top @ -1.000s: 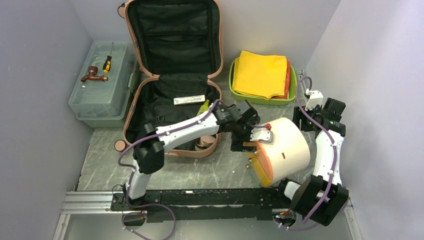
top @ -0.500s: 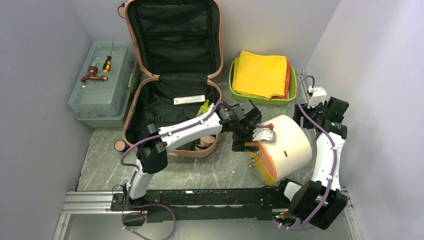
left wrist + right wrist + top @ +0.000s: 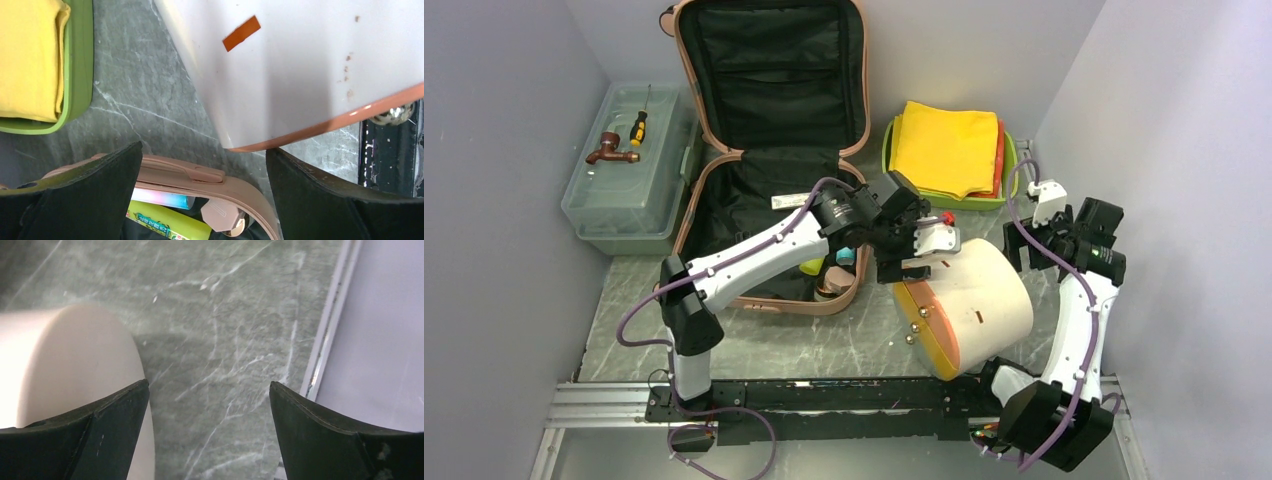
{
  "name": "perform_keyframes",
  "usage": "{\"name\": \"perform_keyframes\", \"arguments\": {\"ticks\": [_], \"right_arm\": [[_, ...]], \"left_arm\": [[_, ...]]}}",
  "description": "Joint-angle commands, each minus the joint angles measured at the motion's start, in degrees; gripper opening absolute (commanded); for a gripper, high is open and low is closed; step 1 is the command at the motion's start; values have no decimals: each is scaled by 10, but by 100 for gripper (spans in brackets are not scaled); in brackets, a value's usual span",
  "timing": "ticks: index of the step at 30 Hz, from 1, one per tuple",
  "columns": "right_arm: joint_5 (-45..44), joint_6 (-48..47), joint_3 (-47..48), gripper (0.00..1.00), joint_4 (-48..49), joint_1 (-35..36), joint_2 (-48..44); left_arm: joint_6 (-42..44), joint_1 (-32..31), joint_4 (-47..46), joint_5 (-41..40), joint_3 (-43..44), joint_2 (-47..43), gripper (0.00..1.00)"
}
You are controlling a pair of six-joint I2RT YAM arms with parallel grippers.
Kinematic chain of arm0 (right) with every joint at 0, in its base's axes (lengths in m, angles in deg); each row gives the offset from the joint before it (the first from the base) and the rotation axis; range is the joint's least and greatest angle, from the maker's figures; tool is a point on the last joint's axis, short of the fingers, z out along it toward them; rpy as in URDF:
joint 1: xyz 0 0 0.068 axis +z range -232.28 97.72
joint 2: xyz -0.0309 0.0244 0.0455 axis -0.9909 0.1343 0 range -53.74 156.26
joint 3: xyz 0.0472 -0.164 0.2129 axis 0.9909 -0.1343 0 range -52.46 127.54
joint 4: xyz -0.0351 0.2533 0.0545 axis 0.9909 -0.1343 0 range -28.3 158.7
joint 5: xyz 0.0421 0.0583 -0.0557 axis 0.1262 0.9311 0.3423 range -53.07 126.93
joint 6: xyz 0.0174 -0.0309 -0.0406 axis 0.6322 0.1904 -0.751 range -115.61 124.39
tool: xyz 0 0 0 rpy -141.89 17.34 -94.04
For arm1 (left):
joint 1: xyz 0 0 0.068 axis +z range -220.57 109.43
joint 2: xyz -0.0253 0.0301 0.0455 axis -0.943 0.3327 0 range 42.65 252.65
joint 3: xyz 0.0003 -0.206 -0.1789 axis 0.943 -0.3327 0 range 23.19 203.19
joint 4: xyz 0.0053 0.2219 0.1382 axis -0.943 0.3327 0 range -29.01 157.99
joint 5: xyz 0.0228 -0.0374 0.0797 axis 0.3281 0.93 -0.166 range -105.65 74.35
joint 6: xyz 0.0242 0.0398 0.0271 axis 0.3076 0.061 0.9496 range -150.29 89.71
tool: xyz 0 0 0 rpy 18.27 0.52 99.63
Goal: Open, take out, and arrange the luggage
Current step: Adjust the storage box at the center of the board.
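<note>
The salmon-pink luggage [image 3: 769,75] lies open, its lid leaning on the back wall and its black-lined lower half [image 3: 724,215] holding several small items. Its pink rim [image 3: 200,172] shows in the left wrist view, with a lime-green tube [image 3: 170,222], a pastel tube [image 3: 160,198] and a pink hexagonal cap [image 3: 220,215] inside. A cream round case with an orange rim [image 3: 979,300] lies on its side on the table to the right. My left gripper [image 3: 904,272] is open and empty above the luggage's right edge, beside the cream case [image 3: 310,65]. My right gripper [image 3: 1029,250] is open and empty at the case's right side [image 3: 65,355].
A translucent toolbox [image 3: 629,175] stands at the left, with a screwdriver [image 3: 638,127] and a brown tap [image 3: 611,150] on its lid. A lime tray [image 3: 944,195] with yellow cloths [image 3: 944,148] stands at the back right. Walls close in on both sides.
My left gripper has drawn slightly back and to the left, still beside the cream case. The cream case has shifted slightly left. The right arm barely moved.
</note>
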Motion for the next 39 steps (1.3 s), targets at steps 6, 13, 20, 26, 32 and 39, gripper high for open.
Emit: {"name": "perform_keyframes", "arguments": {"ticks": [6, 13, 20, 26, 32, 39], "right_arm": [[83, -226, 54, 93, -241, 4, 31], [129, -224, 76, 94, -250, 14, 64], [122, -87, 143, 93, -126, 88, 170], [86, 17, 229, 93, -58, 134, 233], [-5, 53, 225, 96, -18, 92, 139], [20, -52, 190, 100, -95, 36, 5]], "left_arm": [[-52, 4, -80, -42, -37, -4, 99], [-93, 21, -109, -115, -10, 33, 99], [-132, 70, -103, -97, 86, 104, 99], [-133, 93, -94, -104, 135, 124, 99], [-109, 144, -113, -72, 74, 6, 99], [21, 136, 21, 253, -39, -134, 99]]}}
